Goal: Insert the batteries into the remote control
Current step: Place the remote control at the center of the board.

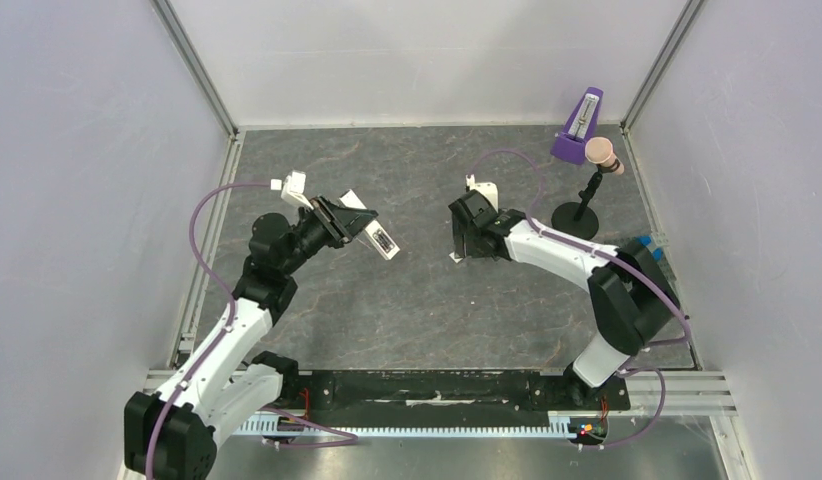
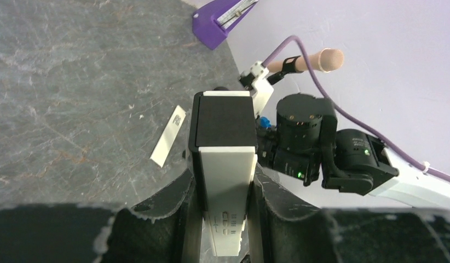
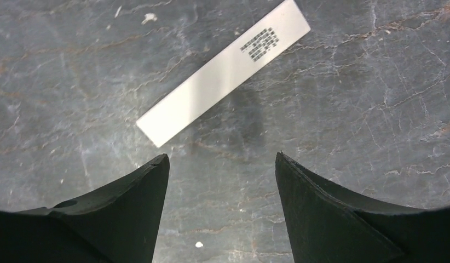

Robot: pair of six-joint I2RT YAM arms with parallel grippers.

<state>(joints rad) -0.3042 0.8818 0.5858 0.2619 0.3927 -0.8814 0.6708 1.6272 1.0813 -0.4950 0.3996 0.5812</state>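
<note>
Grey marbled table (image 1: 427,300) gives you an open stretch between the two arms. White walls close it on the left, far and right sides. The far right corner is the crowded part: a purple wedge-shaped object (image 1: 577,125) sits there, with a black stand (image 1: 577,215) carrying a beige cylinder (image 1: 602,152) just in front of it.

Your left claw (image 1: 342,218) is clenched on the remote control (image 1: 372,232) and holds it off the table, left of centre. In the top view its long axis runs out of the claw from far left to near right, so the free end points toward the middle of the table. In the left wrist view the remote control (image 2: 225,164) is a slim white bar pinched between both fingers (image 2: 179,203). Its back faces the camera, with a dark rectangular end face nearest the camera and small printed marks near the gripped end.

Your right claw (image 3: 220,164) is released, jaws spread and holding nothing, pointing down at the table right of centre. A thin white cover strip (image 3: 223,74) lies flat and diagonal just beyond its fingertips, apart from them.
</note>
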